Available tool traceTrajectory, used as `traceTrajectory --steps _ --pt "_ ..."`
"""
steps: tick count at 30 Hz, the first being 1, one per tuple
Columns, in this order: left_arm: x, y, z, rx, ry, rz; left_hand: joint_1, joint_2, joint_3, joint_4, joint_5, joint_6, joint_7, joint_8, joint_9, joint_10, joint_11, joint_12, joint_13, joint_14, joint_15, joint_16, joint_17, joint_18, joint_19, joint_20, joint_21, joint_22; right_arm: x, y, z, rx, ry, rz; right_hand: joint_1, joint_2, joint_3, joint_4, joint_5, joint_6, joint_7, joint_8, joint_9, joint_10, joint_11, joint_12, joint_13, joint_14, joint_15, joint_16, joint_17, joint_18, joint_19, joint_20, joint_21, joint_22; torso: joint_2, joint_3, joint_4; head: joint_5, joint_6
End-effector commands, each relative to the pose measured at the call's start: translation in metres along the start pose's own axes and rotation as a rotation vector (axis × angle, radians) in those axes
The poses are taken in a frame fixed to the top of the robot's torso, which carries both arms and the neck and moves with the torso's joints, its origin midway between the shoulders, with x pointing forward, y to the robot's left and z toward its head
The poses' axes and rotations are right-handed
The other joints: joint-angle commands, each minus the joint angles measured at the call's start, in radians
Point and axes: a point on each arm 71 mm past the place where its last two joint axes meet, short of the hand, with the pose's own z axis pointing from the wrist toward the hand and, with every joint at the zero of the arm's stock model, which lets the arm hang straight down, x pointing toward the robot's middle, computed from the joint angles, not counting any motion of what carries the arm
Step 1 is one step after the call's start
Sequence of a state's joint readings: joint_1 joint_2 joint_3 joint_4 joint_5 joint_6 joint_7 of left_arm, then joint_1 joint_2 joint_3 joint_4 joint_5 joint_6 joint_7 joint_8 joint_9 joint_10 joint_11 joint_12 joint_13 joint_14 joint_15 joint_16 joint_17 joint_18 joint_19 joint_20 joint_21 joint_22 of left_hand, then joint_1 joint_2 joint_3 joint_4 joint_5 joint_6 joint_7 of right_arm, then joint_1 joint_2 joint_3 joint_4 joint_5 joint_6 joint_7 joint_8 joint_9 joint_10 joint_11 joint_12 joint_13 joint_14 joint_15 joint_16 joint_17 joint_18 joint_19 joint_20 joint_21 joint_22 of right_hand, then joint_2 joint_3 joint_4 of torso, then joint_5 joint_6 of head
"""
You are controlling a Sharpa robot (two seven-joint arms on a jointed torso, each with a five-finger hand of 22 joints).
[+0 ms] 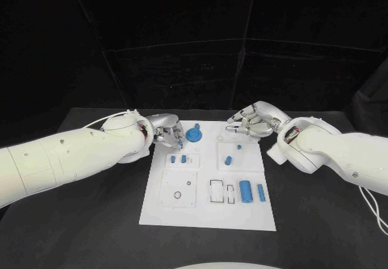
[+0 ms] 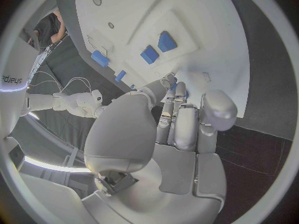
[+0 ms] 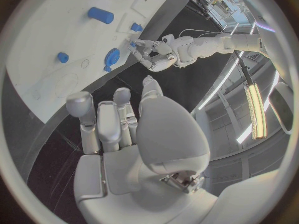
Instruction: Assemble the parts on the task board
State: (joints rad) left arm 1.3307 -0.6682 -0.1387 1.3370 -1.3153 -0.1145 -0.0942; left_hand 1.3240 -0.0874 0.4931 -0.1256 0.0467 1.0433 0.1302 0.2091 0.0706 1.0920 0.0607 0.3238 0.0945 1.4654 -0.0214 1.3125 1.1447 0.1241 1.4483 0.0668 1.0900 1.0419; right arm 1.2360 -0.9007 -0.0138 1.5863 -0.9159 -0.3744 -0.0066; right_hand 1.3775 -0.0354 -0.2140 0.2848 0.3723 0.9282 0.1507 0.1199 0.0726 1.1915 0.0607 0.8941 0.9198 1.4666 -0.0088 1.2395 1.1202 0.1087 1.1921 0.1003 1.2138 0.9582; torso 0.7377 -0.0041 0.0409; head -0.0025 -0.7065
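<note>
The white task board (image 1: 210, 210) lies in the middle of the table. My left hand (image 1: 167, 134) hovers over its far left corner, fingertips (image 2: 171, 80) pointing down and pinching a small blue piece (image 1: 179, 147). Beside it stands a round blue gear-like part (image 1: 194, 134). Two small blue blocks (image 1: 178, 159) sit in a raised plate just below the left hand. My right hand (image 1: 252, 124) hangs over the board's far right edge, fingers loosely bent and holding nothing. Two blue pegs (image 1: 228, 161) stand in the plate in front of it.
A thick blue cylinder (image 1: 245, 191) and a slim blue pin (image 1: 261, 193) lie on the board's near right part, beside a rectangular slot (image 1: 217, 191). A small dark ring (image 1: 177, 195) lies on the near left plate. Black table (image 1: 97, 224) surrounds the board.
</note>
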Motion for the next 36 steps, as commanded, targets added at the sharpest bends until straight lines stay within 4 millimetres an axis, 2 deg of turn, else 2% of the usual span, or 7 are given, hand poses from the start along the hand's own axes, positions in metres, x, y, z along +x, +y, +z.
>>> traceTrajectory --steps 1,5,12,27,36 --pt "0.0019 -0.001 0.0013 -0.003 0.023 -0.003 -0.011 -0.002 0.0 0.006 0.001 0.008 -0.002 -0.005 -0.001 0.007 0.002 -0.006 -0.001 0.032 -0.003 0.005 -0.001 -0.016 0.001 0.005 0.003 0.001 0.0 0.0022 0.0005 -0.012 -0.002 0.002 -0.004 0.009 -0.006 0.001 0.005 -0.006 -0.001 0.007 0.0 -0.006 0.002 0.005 -0.001 0.011 -0.004 -0.006 -0.002 0.017 -0.006 -0.002 -0.006 -0.001 0.0 0.0001 0.0009 0.002 -0.001" --pt "0.0038 -0.0027 0.0028 -0.002 0.034 -0.001 -0.013 -0.002 0.0 0.006 0.001 0.008 -0.002 -0.005 -0.001 0.008 0.002 -0.006 -0.001 0.032 -0.003 0.005 -0.001 -0.016 0.002 0.005 0.004 0.003 0.0001 0.0023 0.0006 -0.012 -0.001 0.002 -0.004 0.009 -0.006 0.001 0.005 -0.006 -0.001 0.007 0.0 -0.006 0.002 0.005 -0.001 0.011 -0.004 -0.006 -0.002 0.017 -0.006 -0.002 -0.006 -0.001 0.0 -0.0009 0.0016 -0.002 0.001" --pt "0.0061 -0.0033 0.0038 -0.007 0.054 0.001 -0.014 -0.007 -0.002 0.005 0.001 0.009 -0.002 -0.007 -0.001 0.01 0.002 -0.008 -0.002 0.031 -0.003 0.005 -0.002 -0.017 0.002 0.005 0.007 0.006 0.0002 0.0023 0.0007 -0.012 -0.001 0.003 -0.004 0.009 -0.006 0.001 0.005 -0.006 -0.001 0.007 0.0 -0.006 0.002 0.005 -0.001 0.011 -0.004 -0.006 -0.002 0.017 -0.006 -0.002 -0.006 -0.001 -0.001 0.0002 0.0001 -0.002 0.0" --pt "0.0084 -0.0033 0.0055 -0.02 0.075 0.005 -0.02 -0.016 -0.006 0.005 0.001 0.004 -0.002 -0.016 -0.003 0.001 0.004 -0.02 -0.008 0.03 -0.002 0.004 -0.007 -0.017 0.0 0.005 0.008 0.008 0.0001 0.0022 0.0006 -0.012 -0.002 0.002 -0.003 0.013 -0.008 0.0 0.008 -0.006 -0.002 0.009 0.0 -0.006 0.001 0.009 -0.001 0.012 -0.005 -0.006 0.0 0.018 -0.006 -0.002 -0.008 -0.002 -0.001 -0.0004 0.0006 -0.001 -0.004" --pt "0.0091 -0.0033 0.0055 -0.015 0.072 0.005 -0.035 -0.036 -0.021 0.006 0.001 -0.034 0.005 -0.044 -0.007 -0.026 0.012 -0.04 -0.016 0.028 0.004 0.003 -0.013 -0.018 -0.002 0.009 0.007 0.01 -0.0001 0.0018 0.0006 -0.009 -0.001 0.002 -0.003 0.013 -0.008 0.0 0.008 -0.006 -0.002 0.009 0.0 -0.006 0.001 0.009 -0.001 0.012 -0.005 -0.006 0.0 0.018 -0.006 -0.002 -0.008 -0.002 -0.001 -0.0005 0.0016 -0.001 -0.006"
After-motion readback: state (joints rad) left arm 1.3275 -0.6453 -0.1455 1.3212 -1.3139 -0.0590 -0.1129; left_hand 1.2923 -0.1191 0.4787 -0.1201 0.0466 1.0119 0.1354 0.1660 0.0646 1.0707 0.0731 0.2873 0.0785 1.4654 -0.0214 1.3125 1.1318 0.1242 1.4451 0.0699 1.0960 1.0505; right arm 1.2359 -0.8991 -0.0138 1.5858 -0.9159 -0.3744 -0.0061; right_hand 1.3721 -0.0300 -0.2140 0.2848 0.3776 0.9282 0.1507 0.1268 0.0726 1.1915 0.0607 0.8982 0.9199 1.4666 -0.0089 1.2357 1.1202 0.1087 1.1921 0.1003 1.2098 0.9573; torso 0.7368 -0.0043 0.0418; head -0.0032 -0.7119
